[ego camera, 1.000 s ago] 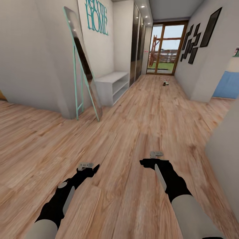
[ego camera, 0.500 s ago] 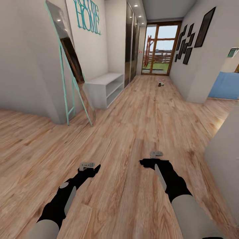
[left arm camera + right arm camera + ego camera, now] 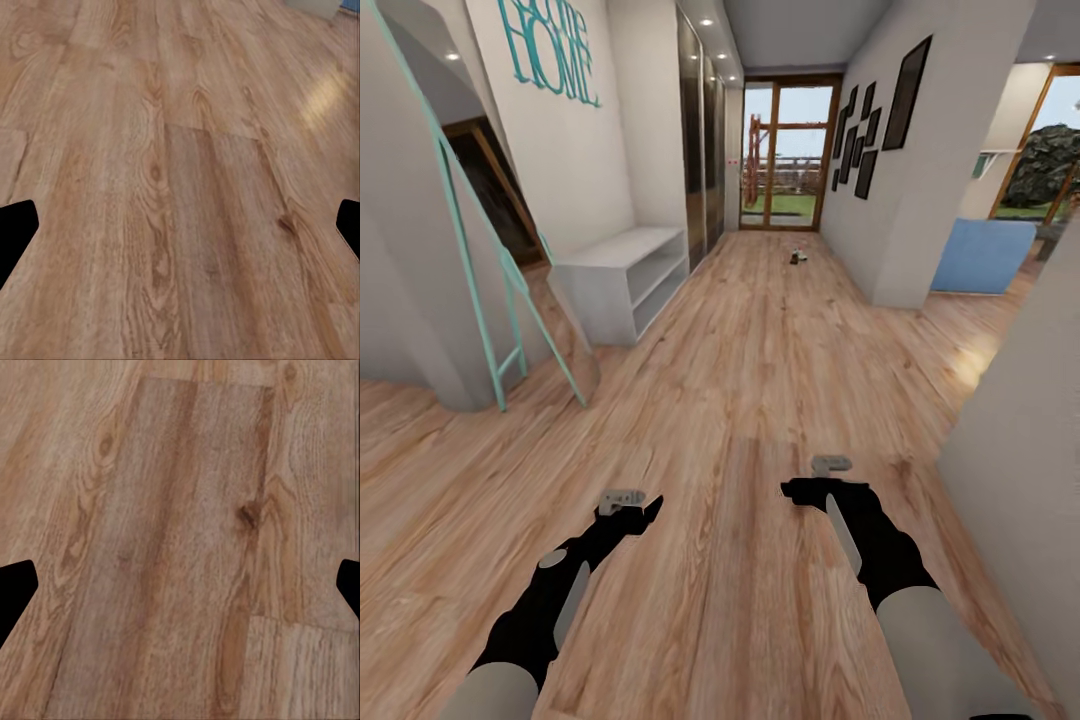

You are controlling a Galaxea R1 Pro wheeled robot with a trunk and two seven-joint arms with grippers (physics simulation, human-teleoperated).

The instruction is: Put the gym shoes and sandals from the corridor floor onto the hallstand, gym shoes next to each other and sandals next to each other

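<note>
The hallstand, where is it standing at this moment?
In the head view the hallstand stands against the left wall of the corridor, just beyond the leaning mirror and below the teal HOME lettering, ahead and to the left of the left gripper.

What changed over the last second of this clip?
The camera advanced down the corridor and swung, so the hallstand and leaning mirror loom closer at the left. Nothing was grasped or released. Both arms kept their pose, the left hand and right hand open and empty; the shoes lie far ahead.
</note>
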